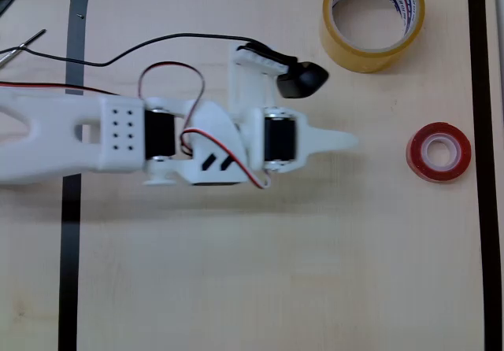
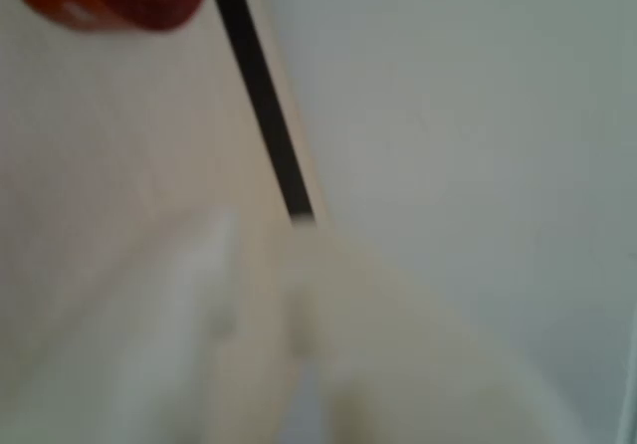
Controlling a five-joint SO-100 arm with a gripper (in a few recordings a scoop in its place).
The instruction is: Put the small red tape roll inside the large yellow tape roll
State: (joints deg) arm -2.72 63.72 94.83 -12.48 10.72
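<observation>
- Overhead view: I'm looking at the small red tape roll (image 1: 439, 153) lying flat at the right, near the black tape line (image 1: 482, 170); the large yellow tape roll (image 1: 373, 20) is sitting at the back, right of centre.
- My gripper (image 1: 339, 140) is pointing at the red one, well apart, holding nothing; can't tell whether the fingers are parted.
- Guessing it's light, stiff, kinda slick, so I'm planning on pinching across the rim.

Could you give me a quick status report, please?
Gripper empty, short of the small red tape roll. Large yellow tape roll stands apart. Nothing between.

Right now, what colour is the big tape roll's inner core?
White with red and blue print, clearest in the overhead view on the large yellow tape roll.
</observation>
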